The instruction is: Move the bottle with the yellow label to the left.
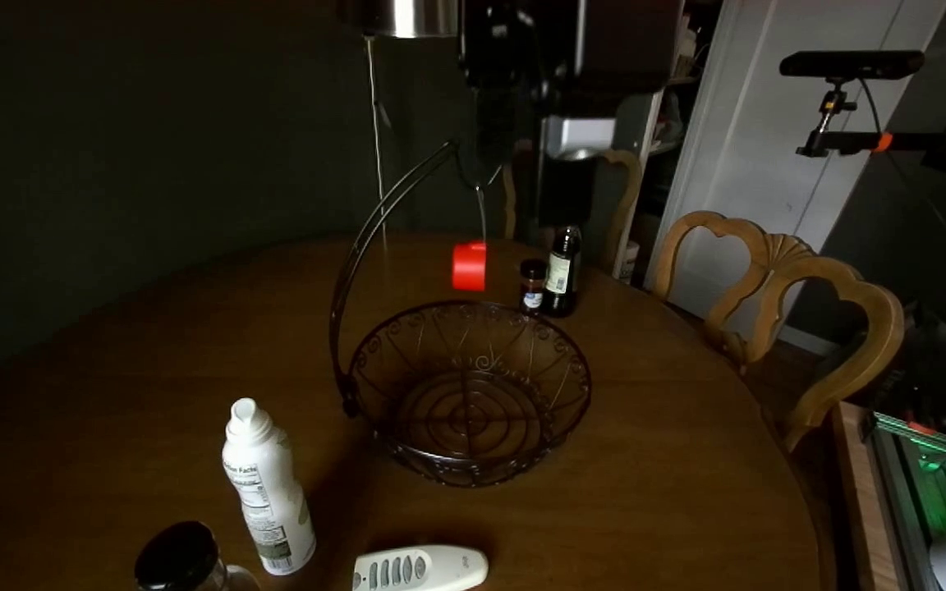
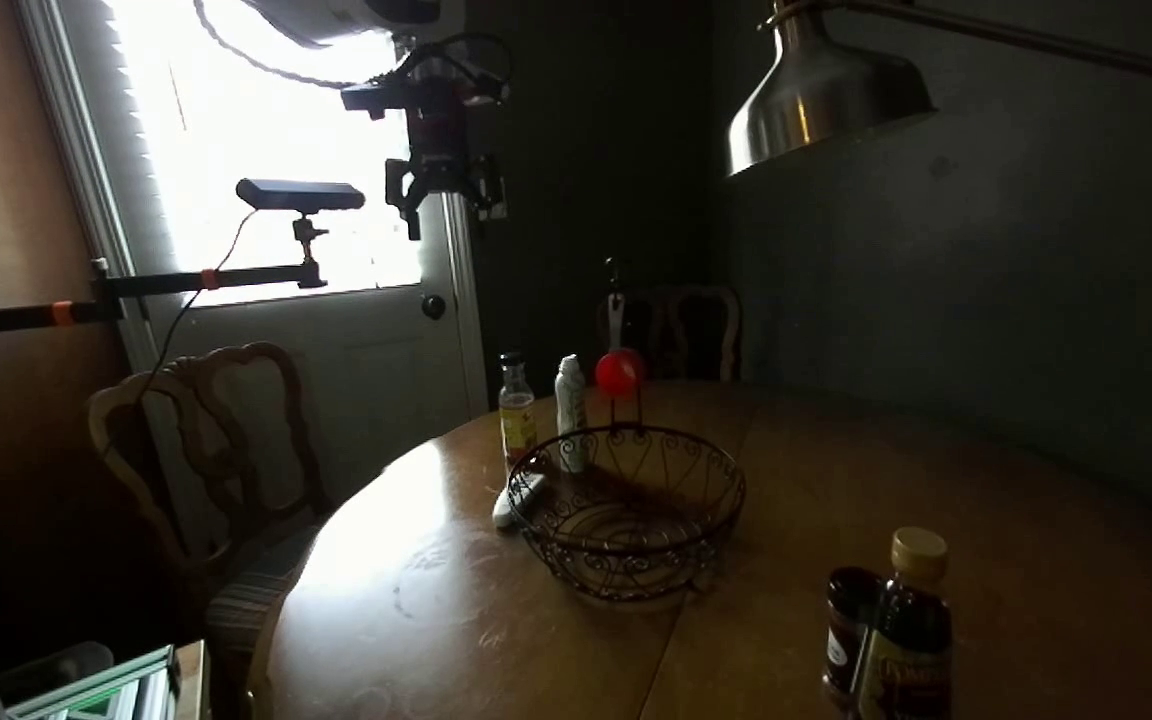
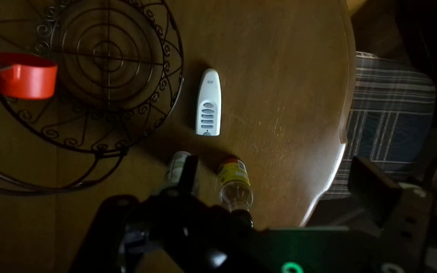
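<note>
The bottle with the yellow label [image 2: 518,428] is clear, with a dark cap, and stands upright near the table's edge. In the wrist view the bottle [image 3: 235,176] lies between the finger directions, nearer the left finger, which hides part of its surroundings. In an exterior view only its dark cap and shoulder [image 1: 180,558] show at the bottom edge. My gripper [image 3: 281,182] is open with nothing between its fingers. It hangs high above the table, well clear of the bottle, as the gripper [image 2: 448,205] shows in an exterior view; it also shows blurred and dark [image 1: 530,180].
A white bottle [image 1: 268,492] stands beside the yellow-label bottle. A white remote [image 3: 209,104] lies near both. A wire basket [image 1: 469,480] has a tall handle with a red cup [image 1: 469,267] hanging from it. A small jar [image 1: 532,283] and dark bottle [image 1: 562,275] stand beyond. A lamp [image 2: 826,100] hangs above.
</note>
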You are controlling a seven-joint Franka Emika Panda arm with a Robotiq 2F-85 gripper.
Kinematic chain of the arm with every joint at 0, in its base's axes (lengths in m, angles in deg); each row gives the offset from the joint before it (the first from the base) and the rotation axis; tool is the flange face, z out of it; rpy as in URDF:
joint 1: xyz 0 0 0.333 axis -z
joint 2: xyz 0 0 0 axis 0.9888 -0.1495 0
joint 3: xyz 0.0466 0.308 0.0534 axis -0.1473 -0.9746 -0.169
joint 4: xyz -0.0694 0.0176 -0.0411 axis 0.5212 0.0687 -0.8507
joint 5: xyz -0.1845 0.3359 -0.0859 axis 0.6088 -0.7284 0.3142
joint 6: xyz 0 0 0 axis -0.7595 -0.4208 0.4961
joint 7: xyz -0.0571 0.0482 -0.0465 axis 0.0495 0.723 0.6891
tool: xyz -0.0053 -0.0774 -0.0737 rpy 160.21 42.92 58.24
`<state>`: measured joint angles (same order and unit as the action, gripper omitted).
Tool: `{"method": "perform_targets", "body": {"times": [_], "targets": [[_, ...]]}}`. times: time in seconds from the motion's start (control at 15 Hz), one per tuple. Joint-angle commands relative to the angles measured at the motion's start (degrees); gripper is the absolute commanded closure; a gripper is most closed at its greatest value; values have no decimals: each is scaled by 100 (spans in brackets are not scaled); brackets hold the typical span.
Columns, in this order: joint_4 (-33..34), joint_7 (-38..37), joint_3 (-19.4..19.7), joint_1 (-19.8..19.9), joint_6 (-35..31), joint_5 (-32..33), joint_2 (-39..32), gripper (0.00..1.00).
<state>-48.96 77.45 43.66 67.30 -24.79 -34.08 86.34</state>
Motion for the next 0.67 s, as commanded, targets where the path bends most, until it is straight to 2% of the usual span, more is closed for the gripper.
{"method": "perform_targets", "body": {"times": [0.0, 0.6], "targets": [[-50, -62, 44, -49, 18, 9, 82, 0], [-178, -109, 55, -43, 16, 8, 117, 0]]}}
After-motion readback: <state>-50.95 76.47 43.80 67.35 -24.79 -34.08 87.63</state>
